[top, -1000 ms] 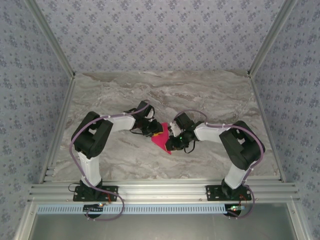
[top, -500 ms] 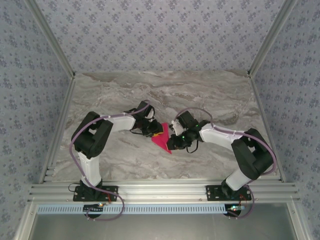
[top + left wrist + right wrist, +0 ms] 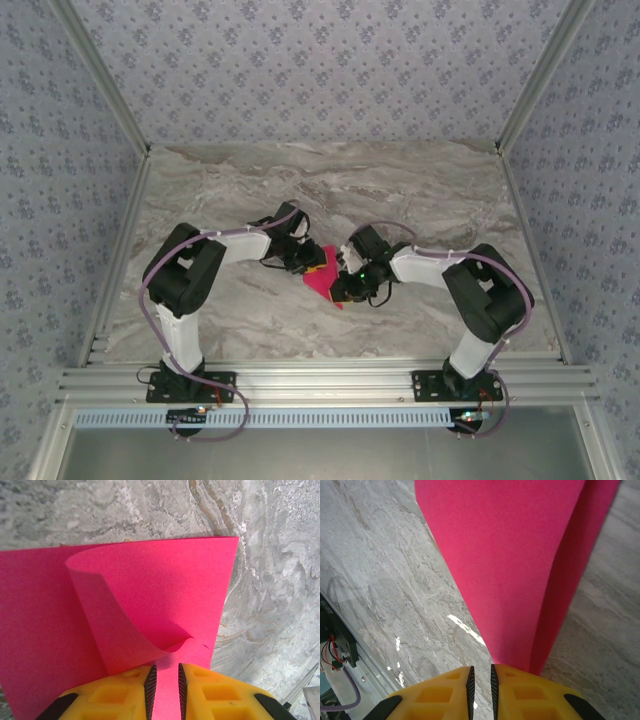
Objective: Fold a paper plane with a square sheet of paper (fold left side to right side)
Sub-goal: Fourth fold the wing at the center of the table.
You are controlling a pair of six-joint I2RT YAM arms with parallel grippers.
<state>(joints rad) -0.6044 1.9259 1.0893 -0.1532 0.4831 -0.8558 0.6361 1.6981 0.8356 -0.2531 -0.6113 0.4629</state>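
Mid-table the square sheet of paper (image 3: pixel 322 277) sits between both arms, one flap curled up. Jaws of the left gripper (image 3: pixel 165 675) are a narrow slit apart over the pink, and I can't tell if it's pinching. The right gripper (image 3: pixel 481 674) is slightly apart, with the table (image 3: pixel 395 580) visible through the gap and the sheet's point at its tips.
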